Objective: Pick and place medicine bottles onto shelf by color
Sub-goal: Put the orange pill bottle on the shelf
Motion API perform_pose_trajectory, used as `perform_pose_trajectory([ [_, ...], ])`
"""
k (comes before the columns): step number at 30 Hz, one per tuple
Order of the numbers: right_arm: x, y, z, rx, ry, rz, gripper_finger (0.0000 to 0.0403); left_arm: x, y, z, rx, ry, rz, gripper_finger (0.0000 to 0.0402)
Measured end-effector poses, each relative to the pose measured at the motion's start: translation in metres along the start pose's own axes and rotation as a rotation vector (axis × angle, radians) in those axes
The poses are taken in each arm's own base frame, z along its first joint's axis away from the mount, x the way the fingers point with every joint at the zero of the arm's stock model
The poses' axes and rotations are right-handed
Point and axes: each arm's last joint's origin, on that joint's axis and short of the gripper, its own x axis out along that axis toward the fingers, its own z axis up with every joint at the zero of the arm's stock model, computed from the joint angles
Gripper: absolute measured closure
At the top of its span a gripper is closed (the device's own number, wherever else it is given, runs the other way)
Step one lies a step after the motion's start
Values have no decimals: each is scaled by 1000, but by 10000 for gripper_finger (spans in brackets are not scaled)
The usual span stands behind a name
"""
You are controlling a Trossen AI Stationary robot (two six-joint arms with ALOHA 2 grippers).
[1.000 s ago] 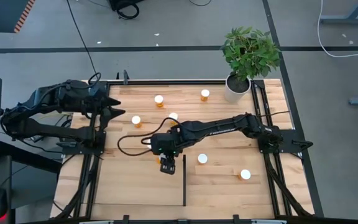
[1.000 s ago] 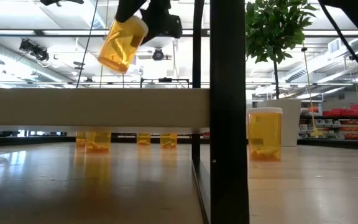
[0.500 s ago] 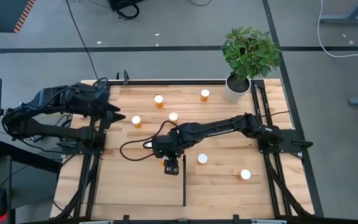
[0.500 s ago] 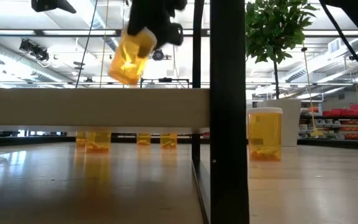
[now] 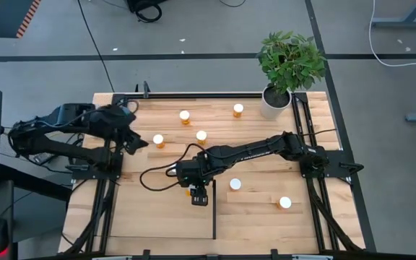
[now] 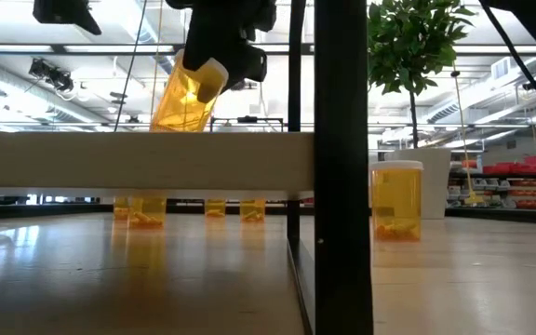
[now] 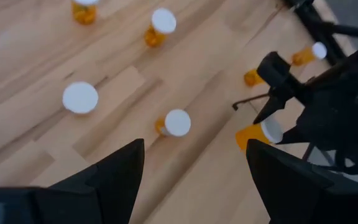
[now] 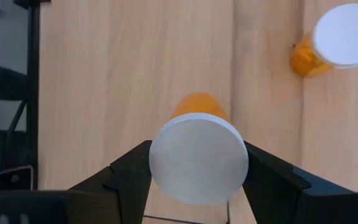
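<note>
My right gripper hangs over the table's middle, next to the shelf's black strip, shut on an orange medicine bottle. The bottle's base sinks behind the top edge of the pale shelf board in the low view. Six more white-capped bottles stand on their bases on the tabletop. My left gripper is open above the table's left side, just left of one of them. My right gripper pinches the bottle's white cap between its two fingers, coming from above and pointing down. The bottle hangs tilted below the fingers. Its base is hidden behind the shelf board's edge, so I cannot tell whether it rests on anything.
A potted plant stands at the table's far right corner. Black frame rails run along both sides of the table. In the low view a thick black upright blocks the middle.
My right gripper has come down with the bottle and shifted slightly toward the black strip, so the bottle's base now dips behind the shelf board's edge in the low view. My left gripper has drifted toward the table's near edge, closer to the nearby standing bottle.
</note>
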Motion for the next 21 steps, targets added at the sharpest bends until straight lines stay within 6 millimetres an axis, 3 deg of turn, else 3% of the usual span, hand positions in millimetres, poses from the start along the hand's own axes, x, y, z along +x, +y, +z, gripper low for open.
perform_pose_trajectory([
  [11, 1, 10, -3, -90, 3, 3, 167, 34, -23, -1, 46, 117, 56, 111],
  [15, 2, 10, -2, -113, -2, -10, 159, 36, -27, -2, 51, 122, 44, 111],
  [21, 23, 5, -9, -115, 31, -22, 157, 35, -28, -3, 24, 106, 41, 111],
])
